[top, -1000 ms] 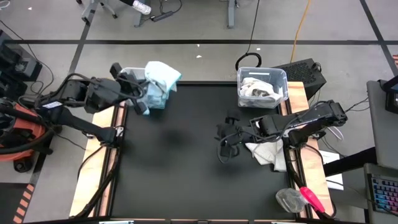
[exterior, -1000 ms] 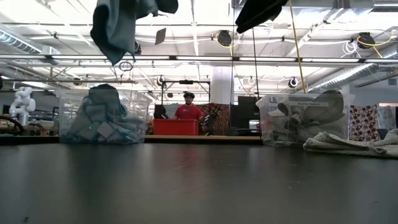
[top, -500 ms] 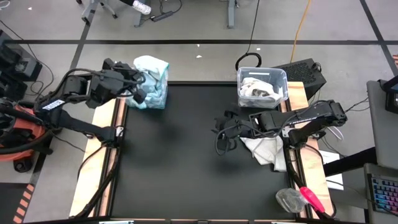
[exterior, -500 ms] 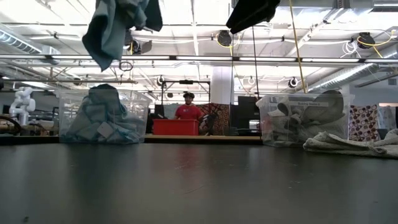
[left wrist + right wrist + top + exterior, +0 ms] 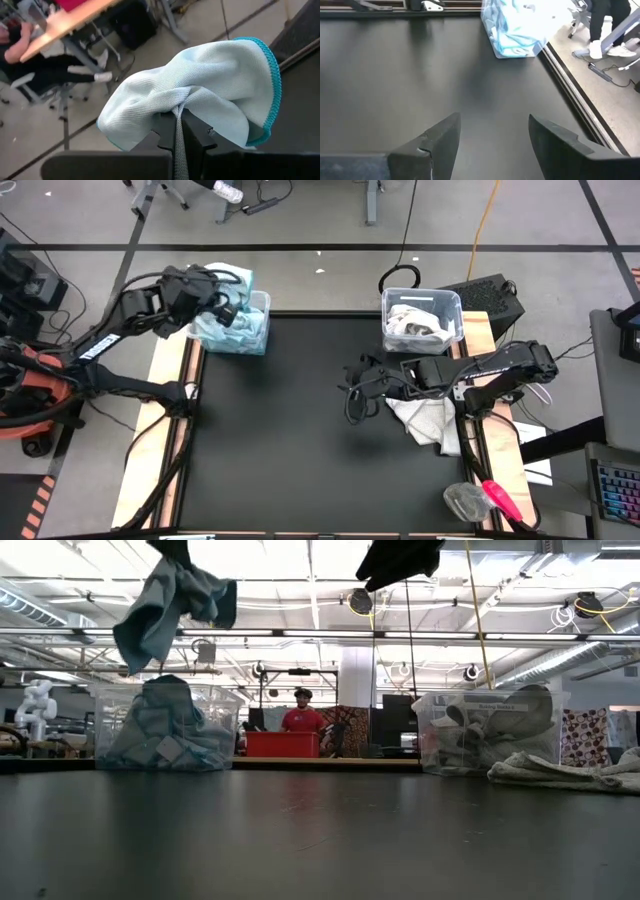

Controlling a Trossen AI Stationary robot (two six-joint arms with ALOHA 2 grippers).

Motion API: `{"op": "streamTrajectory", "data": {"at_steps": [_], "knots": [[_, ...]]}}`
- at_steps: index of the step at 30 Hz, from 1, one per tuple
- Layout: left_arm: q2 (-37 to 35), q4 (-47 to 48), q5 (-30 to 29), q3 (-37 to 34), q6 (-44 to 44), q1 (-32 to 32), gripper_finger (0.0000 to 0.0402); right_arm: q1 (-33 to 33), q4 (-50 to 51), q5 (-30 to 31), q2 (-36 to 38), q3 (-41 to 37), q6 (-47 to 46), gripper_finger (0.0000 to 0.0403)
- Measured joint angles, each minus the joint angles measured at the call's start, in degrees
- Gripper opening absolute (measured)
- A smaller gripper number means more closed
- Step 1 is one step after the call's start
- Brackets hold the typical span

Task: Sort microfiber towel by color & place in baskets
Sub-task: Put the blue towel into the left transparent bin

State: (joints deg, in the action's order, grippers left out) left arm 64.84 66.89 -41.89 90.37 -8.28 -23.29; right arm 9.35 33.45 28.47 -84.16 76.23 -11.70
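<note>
My left gripper (image 5: 224,304) is shut on a light blue microfiber towel (image 5: 200,85) with a teal hem. It hovers over the left basket (image 5: 238,330) at the table's far left corner. That clear bin is heaped with blue towels (image 5: 165,730). The held towel (image 5: 165,605) dangles above it. My right gripper (image 5: 352,392) is open over the table's right half and holds nothing. A white towel (image 5: 430,420) lies flat by the right edge. The right basket (image 5: 422,320) holds white towels. My left gripper pinches a bunched fold near the middle of the blue towel (image 5: 176,107) between its two fingers. The towel is lifted clear. It drapes around the fingertips (image 5: 192,132) and hangs slack, and its hemmed edge (image 5: 272,85) falls to one side.
Wooden rails run along the table's left (image 5: 165,430) and right (image 5: 500,450) sides. A pink-handled item and a clear object (image 5: 485,500) lie at the near right corner. A person in red (image 5: 303,718) stands far behind the table. The black mat's middle (image 5: 300,440) is bare.
My left gripper has carried the blue towel toward the table's far edge, from the basket's near side to above the basket, and the towel has swung below it. My right gripper has drifted slightly toward the far edge and has stayed open.
</note>
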Motion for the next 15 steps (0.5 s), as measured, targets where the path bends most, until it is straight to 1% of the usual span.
{"op": "streamTrajectory", "data": {"at_steps": [6, 15], "knots": [[1.8, -2.9, 4.8, -4.2, 2.2, -6.1, 0.0013, -1.1, -0.5, 0.0, 0.0, 0.0, -1.1, 0.0226], [5.3, -8.4, 11.7, -9.6, 6.7, -13.3, 0.0013, -1.1, -0.3, 0.1, 0.0, 0.0, -1.2, 0.0226]]}}
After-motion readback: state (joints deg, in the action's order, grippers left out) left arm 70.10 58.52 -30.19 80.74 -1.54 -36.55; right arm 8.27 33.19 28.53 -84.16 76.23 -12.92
